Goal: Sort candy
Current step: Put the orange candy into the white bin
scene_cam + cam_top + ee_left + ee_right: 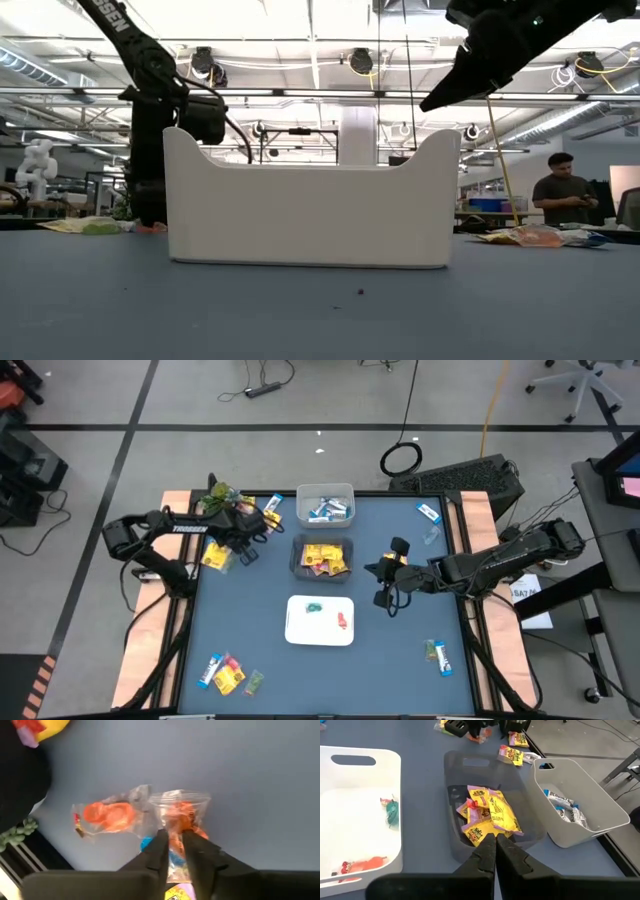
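Left gripper (175, 851) closing on a clear-wrapped orange candy (181, 817) for sorting; right gripper (495, 851) closed empty, hovering beside the grey bin of yellow packets (487, 812).

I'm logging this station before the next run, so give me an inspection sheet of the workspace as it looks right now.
Surface: blue-grey table, loose sweets at its corners.
Job's things: yellow packets in the dark grey bin; blue-and-white bars in the light grey bin; green and red pieces in the white bin; orange clear-wrapped candy on the table.
Clutter: green leafy object at the far left corner.
End effectors: left end effector low over the orange candy, fingers narrowly apart either side of the wrapper; right end effector shut, empty, raised beside the dark grey bin.
Cables: a cord and a coil on the floor beyond the table.
Surroundings: a person in the room behind.
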Available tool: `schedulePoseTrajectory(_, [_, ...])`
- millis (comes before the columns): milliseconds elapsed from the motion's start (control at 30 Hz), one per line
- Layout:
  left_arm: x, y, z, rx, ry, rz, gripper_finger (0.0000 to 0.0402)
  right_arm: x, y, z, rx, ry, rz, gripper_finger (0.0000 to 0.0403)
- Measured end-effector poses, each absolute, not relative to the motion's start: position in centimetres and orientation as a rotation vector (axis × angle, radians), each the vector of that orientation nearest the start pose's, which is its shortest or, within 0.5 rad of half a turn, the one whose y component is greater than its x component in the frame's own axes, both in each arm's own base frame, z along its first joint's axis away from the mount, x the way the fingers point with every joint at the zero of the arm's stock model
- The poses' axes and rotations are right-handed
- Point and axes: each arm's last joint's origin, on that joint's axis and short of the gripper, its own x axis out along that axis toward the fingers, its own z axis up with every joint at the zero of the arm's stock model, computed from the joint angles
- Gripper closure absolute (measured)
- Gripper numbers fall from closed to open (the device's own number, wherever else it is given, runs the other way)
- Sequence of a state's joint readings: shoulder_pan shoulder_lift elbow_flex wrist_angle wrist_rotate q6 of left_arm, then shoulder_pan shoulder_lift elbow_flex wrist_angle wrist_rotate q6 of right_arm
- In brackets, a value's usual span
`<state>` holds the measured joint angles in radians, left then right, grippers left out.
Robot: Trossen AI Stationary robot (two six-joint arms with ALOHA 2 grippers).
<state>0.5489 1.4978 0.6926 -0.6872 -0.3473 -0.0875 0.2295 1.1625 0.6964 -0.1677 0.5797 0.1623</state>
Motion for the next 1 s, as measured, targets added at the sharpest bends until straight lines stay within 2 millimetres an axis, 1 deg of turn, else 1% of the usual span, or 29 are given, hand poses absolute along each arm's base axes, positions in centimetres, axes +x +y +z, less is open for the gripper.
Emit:
schedulePoseTrajectory(100, [18.6,12.0,13.7,-0.188,1.506,0.753,0.0386,23.3,3.8,23.5,-0.101,0.556,-0.382,0.0402])
schedulePoseTrajectory(133, [18.7,11.8,13.7,-0.182,1.506,0.746,0.0393,23.3,3.8,23.5,-0.101,0.556,-0.382,0.0402])
schedulePoseTrajectory(333, [19.4,10.7,13.7,-0.195,1.496,0.647,0.0393,23.3,3.8,23.5,-0.101,0.557,-0.382,0.0402])
schedulePoseTrajectory(567, [20.0,9.5,13.7,-0.15,1.492,0.631,0.039,23.3,3.8,23.5,-0.104,0.557,-0.381,0.0403])
schedulePoseTrajectory(733, [20.3,9.1,13.8,-0.119,1.491,0.631,0.0356,23.3,3.8,23.5,-0.104,0.557,-0.381,0.0403])
schedulePoseTrajectory(1000, [22.0,9.2,15.5,-0.099,1.423,0.63,0.0267,23.3,3.8,23.5,-0.104,0.558,-0.38,0.0403])
